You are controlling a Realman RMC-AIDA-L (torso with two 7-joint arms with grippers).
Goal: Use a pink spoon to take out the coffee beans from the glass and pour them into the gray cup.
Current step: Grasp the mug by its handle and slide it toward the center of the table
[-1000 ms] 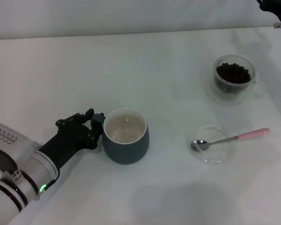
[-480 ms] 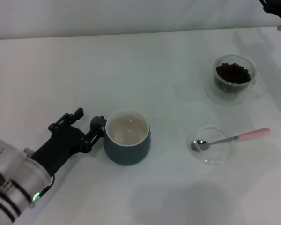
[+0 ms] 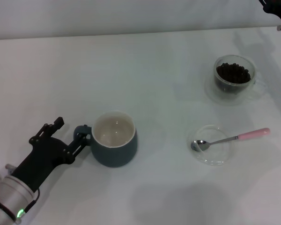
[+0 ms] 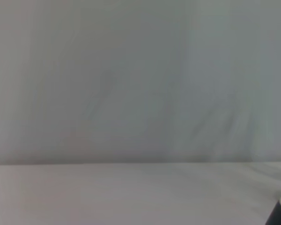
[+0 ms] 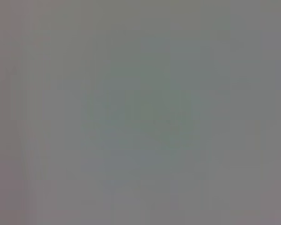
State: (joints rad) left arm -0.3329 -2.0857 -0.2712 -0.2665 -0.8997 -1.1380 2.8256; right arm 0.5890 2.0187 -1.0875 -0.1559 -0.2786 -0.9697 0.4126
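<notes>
The gray cup (image 3: 113, 145), a dark blue-grey mug with a cream inside, stands empty at the front left, its handle toward my left gripper (image 3: 72, 129). That gripper is open, and its nearer fingertip (image 3: 83, 138) lies against the handle. A sliver of the cup shows in the left wrist view (image 4: 277, 216). The glass (image 3: 234, 77), full of coffee beans (image 3: 232, 73), stands at the back right. The pink spoon (image 3: 232, 138) lies with its bowl in a shallow clear dish (image 3: 210, 145), its handle pointing right. Part of my right gripper (image 3: 277, 8) shows at the far right corner.
Everything stands on a white table (image 3: 145, 79), with a pale wall behind it. The right wrist view shows only a plain grey blur.
My left gripper has opened its fingers and drawn back toward the front left. The gray cup has slid left with it. The glass, spoon and dish have not moved.
</notes>
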